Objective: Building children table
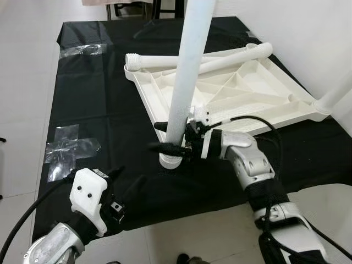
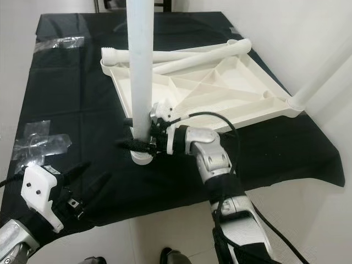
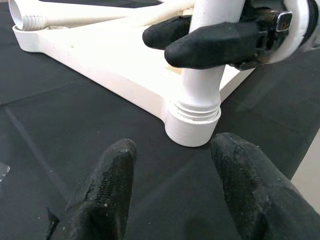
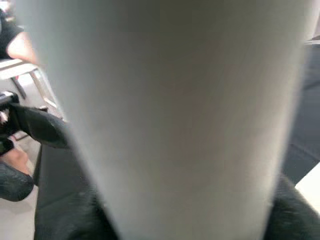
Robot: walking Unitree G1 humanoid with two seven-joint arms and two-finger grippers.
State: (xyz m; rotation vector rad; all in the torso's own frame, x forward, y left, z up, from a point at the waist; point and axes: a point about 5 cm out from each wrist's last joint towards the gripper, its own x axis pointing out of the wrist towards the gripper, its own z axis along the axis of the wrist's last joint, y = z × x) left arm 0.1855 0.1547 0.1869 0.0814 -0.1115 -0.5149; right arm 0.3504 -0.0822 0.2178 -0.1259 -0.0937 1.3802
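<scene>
The white table leg (image 1: pixel 184 82) is clenched by the right gripper (image 1: pixel 171 138) above its corner socket (image 1: pixel 171 160). It should be kept straight while twisted in. The left gripper (image 1: pixel 127 184) is held spread apart nearby.

A plain indoor room, more like a bare test or assembly space than a furnished home. A black cloth (image 1: pixel 104 110) covers a work table that stands on a pale tiled floor (image 1: pixel 22 82), with a blank white wall (image 1: pixel 308 27) along its right edge. Beyond the table's far edge, thin metal chair legs (image 1: pixel 118 8) stand on the floor, and strips of clear tape are stuck near the cloth's left edge.
</scene>
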